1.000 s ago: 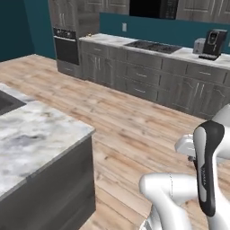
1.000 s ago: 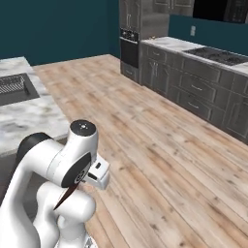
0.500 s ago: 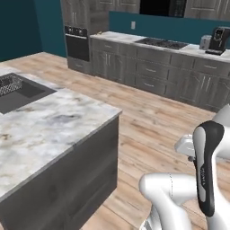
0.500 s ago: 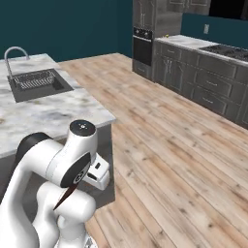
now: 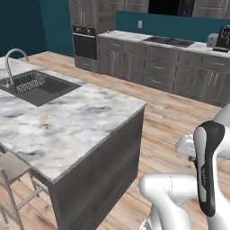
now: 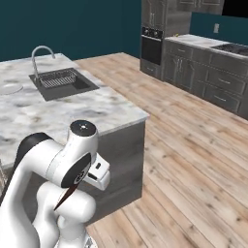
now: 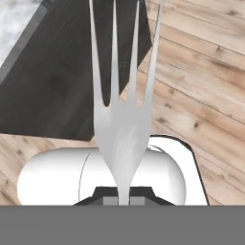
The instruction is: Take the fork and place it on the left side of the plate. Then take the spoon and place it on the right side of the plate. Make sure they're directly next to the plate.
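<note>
Carrying the fork (image 7: 119, 129), tines pointing away from the camera, the gripper (image 7: 123, 201) stays clamped on its handle as the base swings toward the marble island (image 5: 81, 121), bringing the sink (image 5: 33, 87) into view. A pale round shape (image 6: 9, 88), possibly the plate, sits cut off at the edge.

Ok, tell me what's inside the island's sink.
A dark wire rack sits in the sink at its faucet end. The basin floor beneath the rack is covered.
</note>
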